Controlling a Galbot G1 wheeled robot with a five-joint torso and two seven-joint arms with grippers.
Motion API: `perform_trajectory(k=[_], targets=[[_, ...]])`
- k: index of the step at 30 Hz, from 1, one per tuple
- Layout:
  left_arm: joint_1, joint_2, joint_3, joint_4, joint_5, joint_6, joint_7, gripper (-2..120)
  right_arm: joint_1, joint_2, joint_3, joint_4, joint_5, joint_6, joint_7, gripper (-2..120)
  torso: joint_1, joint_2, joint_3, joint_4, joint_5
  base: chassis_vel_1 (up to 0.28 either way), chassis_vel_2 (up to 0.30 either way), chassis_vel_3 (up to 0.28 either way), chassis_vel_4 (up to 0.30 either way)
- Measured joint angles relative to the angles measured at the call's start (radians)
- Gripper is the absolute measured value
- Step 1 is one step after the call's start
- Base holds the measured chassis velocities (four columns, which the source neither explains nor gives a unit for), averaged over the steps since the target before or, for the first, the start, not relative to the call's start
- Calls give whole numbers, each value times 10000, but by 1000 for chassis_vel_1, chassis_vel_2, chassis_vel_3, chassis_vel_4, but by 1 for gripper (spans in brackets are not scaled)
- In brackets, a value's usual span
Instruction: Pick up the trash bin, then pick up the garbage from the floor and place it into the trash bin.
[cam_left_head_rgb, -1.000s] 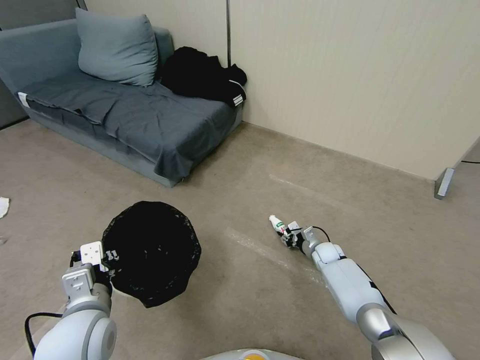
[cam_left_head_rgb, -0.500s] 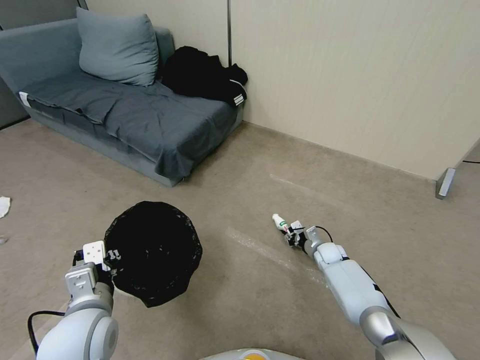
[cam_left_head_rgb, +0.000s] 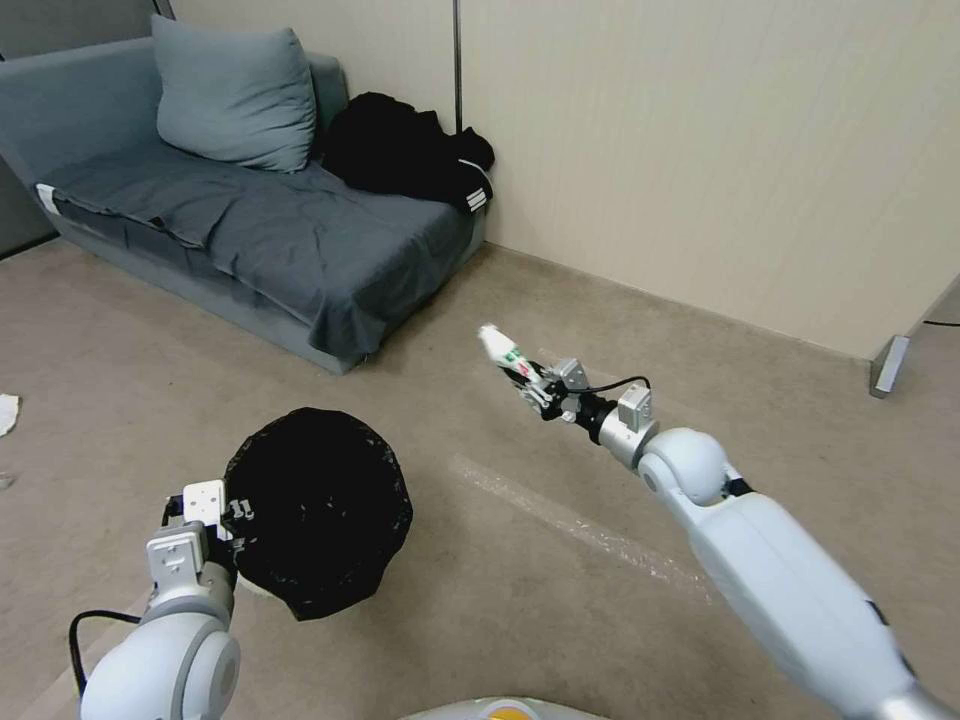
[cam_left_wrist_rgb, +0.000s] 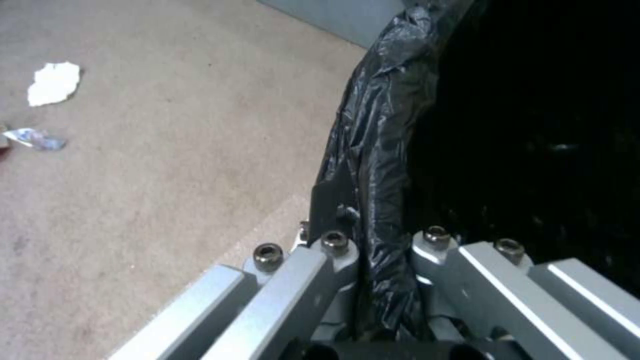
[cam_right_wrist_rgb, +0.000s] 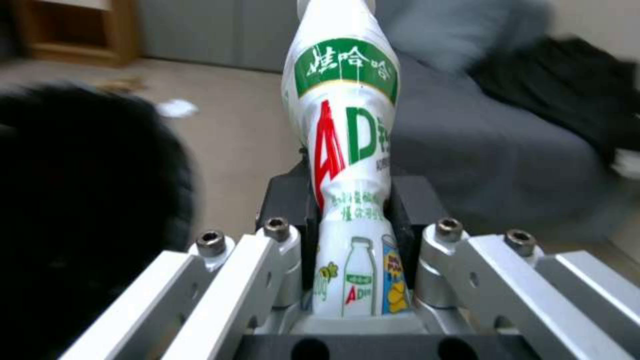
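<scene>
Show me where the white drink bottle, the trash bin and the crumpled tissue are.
white drink bottle (cam_right_wrist_rgb: 347, 145): right wrist view, on its printed label.
trash bin (cam_left_head_rgb: 320, 510): head view, on the black bag lining its mouth.
crumpled tissue (cam_left_wrist_rgb: 53, 83): left wrist view, on the middle of the white wad.

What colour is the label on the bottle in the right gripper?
White bottle with a green band and red and green letters, clearest in the right wrist view.
</scene>
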Motion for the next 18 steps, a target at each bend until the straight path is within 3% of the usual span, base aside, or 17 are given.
perform_trajectory(k=[8, 18], targets=[[0, -108, 273, 4, 85, 18, 12, 1, 25, -399, -1558, 1341, 252, -15, 9, 17, 0, 0, 0, 0, 1, 0, 0, 0, 0], [24, -214, 369, -34, 140, 27, 8, 1, 484, -223, -2738, 687, 13, 32, -185, 17, 0, 0, 1, 0, 3, 0, 0, 0, 0]])
